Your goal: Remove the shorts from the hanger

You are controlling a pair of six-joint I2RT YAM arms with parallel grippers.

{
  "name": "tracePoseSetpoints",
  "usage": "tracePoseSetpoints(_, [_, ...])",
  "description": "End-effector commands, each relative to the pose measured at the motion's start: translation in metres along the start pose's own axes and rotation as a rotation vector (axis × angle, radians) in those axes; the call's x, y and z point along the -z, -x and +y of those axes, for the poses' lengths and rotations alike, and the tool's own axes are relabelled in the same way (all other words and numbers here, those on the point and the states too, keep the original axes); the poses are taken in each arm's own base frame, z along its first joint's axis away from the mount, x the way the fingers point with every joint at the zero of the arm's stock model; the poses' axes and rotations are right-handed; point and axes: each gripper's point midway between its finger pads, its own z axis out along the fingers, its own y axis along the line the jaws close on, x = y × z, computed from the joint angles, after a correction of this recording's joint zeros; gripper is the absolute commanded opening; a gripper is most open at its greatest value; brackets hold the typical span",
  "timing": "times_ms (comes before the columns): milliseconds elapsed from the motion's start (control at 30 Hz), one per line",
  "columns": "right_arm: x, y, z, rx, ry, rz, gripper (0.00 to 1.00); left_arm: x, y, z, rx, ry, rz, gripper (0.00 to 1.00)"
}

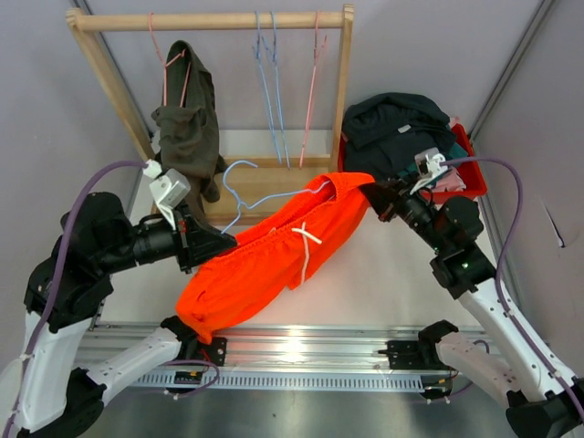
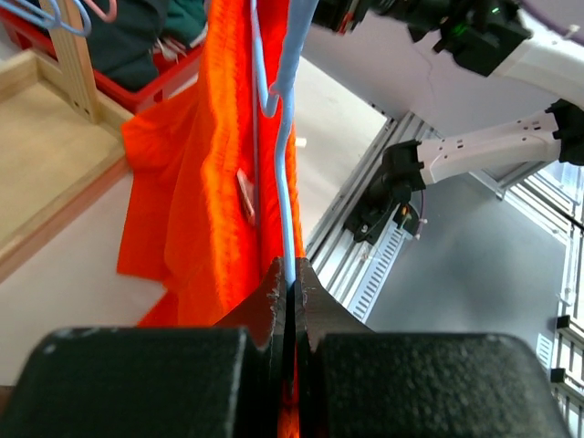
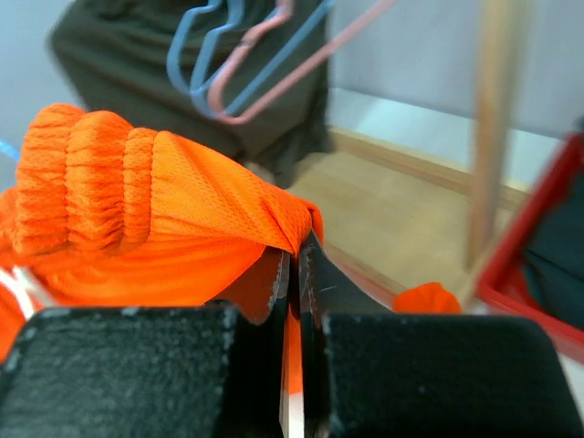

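Jaws of the left gripper (image 2: 290, 274) are pinched tight on the wire of the light-blue hanger (image 2: 288, 201), with orange cloth bunched against it. The right gripper (image 3: 294, 260) is clamped on the cloth just below the elastic waistband of the orange shorts (image 1: 274, 255). Between the 2 grippers, the shorts hang stretched above the table (image 1: 383, 274), just in front of the wooden rack (image 1: 210, 20), and they are not yet off the hanger. We judge the step to be sliding cloth off wire. We would hold the left grip as an anchor and draw the right along the hanger's arm, not across it, watching for the white drawstring (image 1: 306, 242) snagging. Olive-green shorts (image 1: 189, 137) hang on the rack.
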Motion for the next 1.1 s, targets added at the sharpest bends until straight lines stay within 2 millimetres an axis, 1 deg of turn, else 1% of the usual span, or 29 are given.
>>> tracePoseSetpoints(0, [0.016, 0.008, -0.054, -0.007, -0.282, -0.046, 0.0, -0.002, -0.003, -0.01, 0.011, -0.057, 0.01, 0.0])
tracePoseSetpoints(167, [0.018, -0.007, -0.065, -0.06, -0.343, -0.011, 0.0, -0.004, -0.01, -0.011, 0.016, -0.069, 0.032, 0.0])
tracePoseSetpoints(233, [0.02, -0.006, -0.077, -0.072, -0.41, -0.026, 0.0, -0.002, -0.009, -0.012, 0.01, -0.068, 0.029, 0.0])
tracePoseSetpoints(267, [0.023, -0.014, -0.084, -0.092, -0.454, 0.005, 0.0, -0.002, -0.009, -0.012, 0.01, -0.068, 0.029, 0.0])
tracePoseSetpoints(400, [0.024, -0.02, -0.107, -0.128, -0.587, 0.033, 0.0, -0.002, -0.012, -0.012, 0.01, -0.069, 0.037, 0.0])
tracePoseSetpoints(500, [0.022, -0.021, -0.108, -0.145, -0.599, 0.042, 0.0, -0.001, -0.013, -0.011, 0.008, -0.064, 0.037, 0.0])
tracePoseSetpoints(567, [0.019, -0.023, -0.102, -0.15, -0.573, 0.045, 0.0, -0.003, -0.013, -0.01, 0.01, -0.058, 0.042, 0.0])
tracePoseSetpoints(633, [0.015, -0.027, -0.09, -0.153, -0.538, 0.055, 0.0, -0.004, -0.012, -0.007, 0.013, -0.042, 0.044, 0.0])
tracePoseSetpoints(667, [0.012, -0.031, -0.08, -0.149, -0.51, 0.067, 0.0, -0.006, -0.012, -0.005, 0.014, -0.038, 0.05, 0.0])
tracePoseSetpoints(700, [0.01, -0.033, -0.074, -0.142, -0.491, 0.071, 0.0, -0.008, -0.011, -0.004, 0.012, -0.035, 0.049, 0.0])
tracePoseSetpoints(767, [0.004, -0.036, -0.047, -0.132, -0.375, 0.088, 0.0, -0.012, -0.008, 0.004, 0.017, 0.003, 0.044, 0.0])
tracePoseSetpoints(800, [-0.001, -0.048, -0.02, -0.127, -0.264, 0.123, 0.0, -0.015, -0.005, 0.007, 0.01, 0.012, 0.033, 0.0])
tracePoseSetpoints(833, [-0.006, -0.042, 0.006, -0.1, -0.145, 0.095, 0.0, -0.019, -0.003, 0.014, 0.009, 0.041, 0.021, 0.0])
tracePoseSetpoints(867, [-0.007, -0.047, 0.042, -0.092, 0.019, 0.119, 0.0, -0.022, 0.0, 0.015, 0.009, 0.043, 0.011, 0.0])
tracePoseSetpoints(900, [-0.008, -0.047, 0.067, -0.08, 0.107, 0.12, 0.0, -0.024, 0.005, 0.018, 0.009, 0.052, -0.008, 0.0])
tracePoseSetpoints(933, [-0.003, -0.059, 0.114, -0.048, 0.247, 0.161, 0.0, -0.027, 0.018, 0.018, -0.004, 0.054, -0.062, 0.0])
tracePoseSetpoints(967, [-0.005, -0.071, 0.132, -0.025, 0.282, 0.197, 0.0, -0.033, 0.017, 0.025, 0.005, 0.071, -0.072, 0.0])
tracePoseSetpoints(1000, [-0.004, -0.068, 0.155, -0.004, 0.331, 0.204, 0.0, -0.036, 0.019, 0.026, 0.02, 0.072, -0.089, 0.0])
tracePoseSetpoints(1033, [0.005, -0.076, 0.19, 0.013, 0.42, 0.236, 0.0, -0.038, 0.03, 0.025, 0.009, 0.063, -0.14, 0.0])
tracePoseSetpoints(1067, [0.002, -0.083, 0.199, 0.039, 0.425, 0.257, 0.0, -0.041, 0.031, 0.027, 0.022, 0.068, -0.15, 0.0])
